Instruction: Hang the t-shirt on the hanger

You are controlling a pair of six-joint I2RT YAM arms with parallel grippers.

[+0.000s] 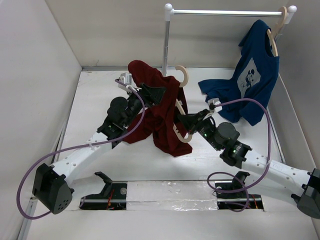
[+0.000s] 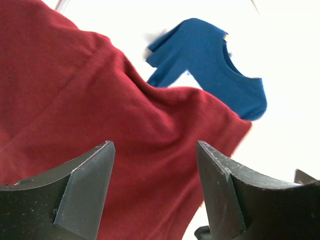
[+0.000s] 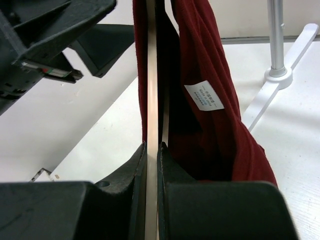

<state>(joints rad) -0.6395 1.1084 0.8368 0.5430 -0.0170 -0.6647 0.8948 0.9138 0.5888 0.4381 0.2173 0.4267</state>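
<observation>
Dressing step, partway, by my read.

- The right gripper (image 3: 151,150) is clamped on the flat of the wooden hanger (image 3: 152,90), jaws narrow with the wood pinched between them. It holds the hanger off the table, hook (image 1: 184,75) up and toward the far side.
- The maroon t-shirt (image 1: 160,120) hangs bunched over the hanger between the two arms. In the right wrist view the cloth falls on both sides of the wood, with the white label (image 3: 204,95) facing out. From above, the hanger's lower end pokes out bare from the cloth.
- The left gripper (image 2: 154,147) has its jaws wide, with red cloth spread across the gap ahead. I can't tell whether the pads touch it.

How you do this well:
- Hold the right clamp steady. If the hanger twists, the cloth probably slides off.
- Take a single layer near the neck or shoulder seam with the left. A thick fold will likely drag the whole shirt.
- Draw the cloth along the hanger toward the bare end, not away from it.
- Stay clear of the navy t-shirt (image 1: 255,75) and the rail (image 1: 225,12) behind.
</observation>
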